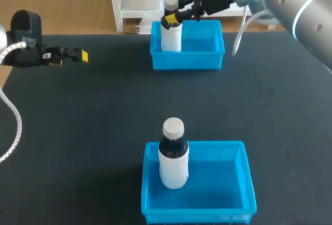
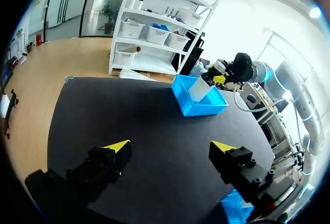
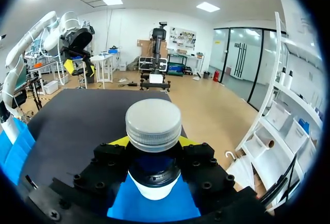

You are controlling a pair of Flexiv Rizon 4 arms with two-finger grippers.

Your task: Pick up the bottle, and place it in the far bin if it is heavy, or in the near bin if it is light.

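A bottle (image 1: 171, 37) with a white label, dark neck and grey cap (image 3: 153, 123) stands upright in the far blue bin (image 1: 207, 59), at its left end. My right gripper (image 1: 173, 18) comes in from the back right and is shut on the bottle's neck, one yellow tip on each side just under the cap. The left wrist view shows the same bottle (image 2: 198, 90) in the far bin (image 2: 198, 108) with the right gripper (image 2: 219, 78) on it. My left gripper (image 1: 78, 55) hangs open and empty over the table's far left (image 2: 170, 146).
A second, like bottle (image 1: 173, 157) stands upright in the near blue bin (image 1: 228, 204), at its left side. Bare black table lies between the two bins. The far bin is close to the table's back edge.
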